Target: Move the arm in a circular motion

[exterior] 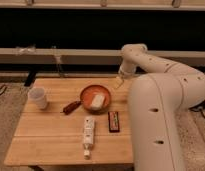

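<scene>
The big glossy white arm [161,75] of thick rounded segments with small dark holes fills the right side of the camera view. It bends at a rounded elbow near the top and narrows to a downward wrist. The gripper [119,82] hangs at the wrist's end, above the table's back right part, just right of the orange bowl [95,98].
A wooden table [46,135] carries a white cup [38,97] at the left, a small red-brown object [72,107] beside the bowl, a white bottle [88,132] lying near the front, and a dark bar [113,121]. A rail and dark wall run behind.
</scene>
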You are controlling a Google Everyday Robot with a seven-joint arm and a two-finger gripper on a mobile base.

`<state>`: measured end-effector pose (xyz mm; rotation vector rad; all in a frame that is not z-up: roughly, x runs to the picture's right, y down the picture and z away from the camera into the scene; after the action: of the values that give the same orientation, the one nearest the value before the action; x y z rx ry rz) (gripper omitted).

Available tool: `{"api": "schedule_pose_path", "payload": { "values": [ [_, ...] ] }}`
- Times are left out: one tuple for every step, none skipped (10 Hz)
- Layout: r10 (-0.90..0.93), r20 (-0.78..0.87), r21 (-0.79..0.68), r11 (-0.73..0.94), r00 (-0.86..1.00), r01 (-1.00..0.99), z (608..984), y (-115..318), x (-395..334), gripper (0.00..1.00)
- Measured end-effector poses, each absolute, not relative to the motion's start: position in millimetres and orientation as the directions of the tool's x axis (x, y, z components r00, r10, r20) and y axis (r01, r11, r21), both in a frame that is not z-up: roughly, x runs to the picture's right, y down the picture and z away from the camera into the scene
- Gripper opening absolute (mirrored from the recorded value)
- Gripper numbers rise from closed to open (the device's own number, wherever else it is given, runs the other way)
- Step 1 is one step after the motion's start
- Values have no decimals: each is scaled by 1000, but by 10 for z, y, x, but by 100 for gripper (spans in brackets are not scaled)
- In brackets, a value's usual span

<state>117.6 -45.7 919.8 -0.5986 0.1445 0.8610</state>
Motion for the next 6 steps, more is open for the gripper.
{"api": "schedule_pose_path", "payload": {
  "values": [
    [655, -342, -444, 520, 674, -730, 9239, -520, 1011, 75],
    [623, -313, -458, 562, 717, -689, 9294, -633, 684, 75],
    [594, -287, -470, 596, 751, -651, 9323, -716, 428, 75],
    [568, -269, -479, 621, 778, -620, 9336, -765, 239, 75],
    [535, -243, -489, 652, 809, -579, 9330, -824, 9, 75],
    [488, -209, -507, 686, 847, -521, 9274, -828, -296, 75]
  ]
}}
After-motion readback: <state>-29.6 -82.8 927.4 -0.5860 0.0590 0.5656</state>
